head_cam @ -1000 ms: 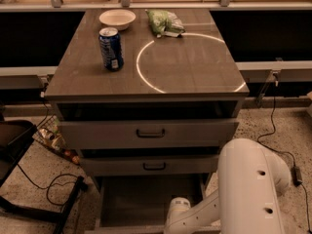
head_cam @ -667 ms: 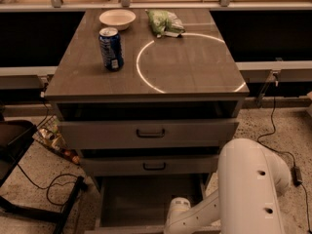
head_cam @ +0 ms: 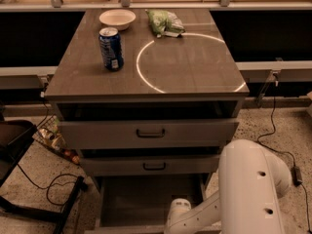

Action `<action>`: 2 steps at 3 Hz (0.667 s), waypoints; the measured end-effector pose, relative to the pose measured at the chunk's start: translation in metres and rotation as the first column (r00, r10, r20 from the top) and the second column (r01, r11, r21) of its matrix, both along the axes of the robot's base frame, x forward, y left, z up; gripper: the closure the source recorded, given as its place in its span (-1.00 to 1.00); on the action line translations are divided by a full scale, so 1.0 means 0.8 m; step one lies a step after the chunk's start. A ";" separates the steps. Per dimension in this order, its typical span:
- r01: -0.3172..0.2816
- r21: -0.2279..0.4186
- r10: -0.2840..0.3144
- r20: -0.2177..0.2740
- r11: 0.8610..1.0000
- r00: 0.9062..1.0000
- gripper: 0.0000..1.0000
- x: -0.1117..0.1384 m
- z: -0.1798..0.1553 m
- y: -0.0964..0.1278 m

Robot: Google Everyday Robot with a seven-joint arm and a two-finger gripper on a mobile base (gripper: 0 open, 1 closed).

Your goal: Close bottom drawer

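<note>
Bottom drawer (head_cam: 141, 199) is pulled well out at the foot of the cabinet (head_cam: 229, 112), tray open to the camera, with its front running along the bottom edge of the frame. The middle drawer (head_cam: 117, 165) and top drawer (head_cam: 92, 133) also sit a little proud of the carcass, but they aren't the job. The arm (head_cam: 251, 189) comes down from the right, and its wrist (head_cam: 179, 209) is over the tray's front right corner. The gripper is past the wrist and below the frame, probably at or just outside the drawer front, so I can't tell whether it's released or clenched. For the push, get contact on the flat of the front, near the centre at handle height rather than on the right corner where the wrist is now, since an off-centre load may rack the tray on its runners. Push straight back and level, parallel to the cabinet sides. Keep the wrist low so it clears the middle drawer's lower edge. Go slowly over the last stretch until the front is flush. The can (head_cam: 111, 48), bowl (head_cam: 117, 18) and green bag (head_cam: 165, 22) on the surface (head_cam: 195, 77) are well clear of the push, but a hard slam could tip the can.
</note>
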State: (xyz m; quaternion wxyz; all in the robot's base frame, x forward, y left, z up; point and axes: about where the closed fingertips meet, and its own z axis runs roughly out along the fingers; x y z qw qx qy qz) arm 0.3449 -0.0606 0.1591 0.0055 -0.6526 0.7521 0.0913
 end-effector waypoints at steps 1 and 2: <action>0.000 0.000 0.000 0.000 1.000 1.000 1.00 0.000 0.000 0.000; 0.000 0.000 0.000 0.000 1.000 1.000 1.00 0.000 0.000 0.000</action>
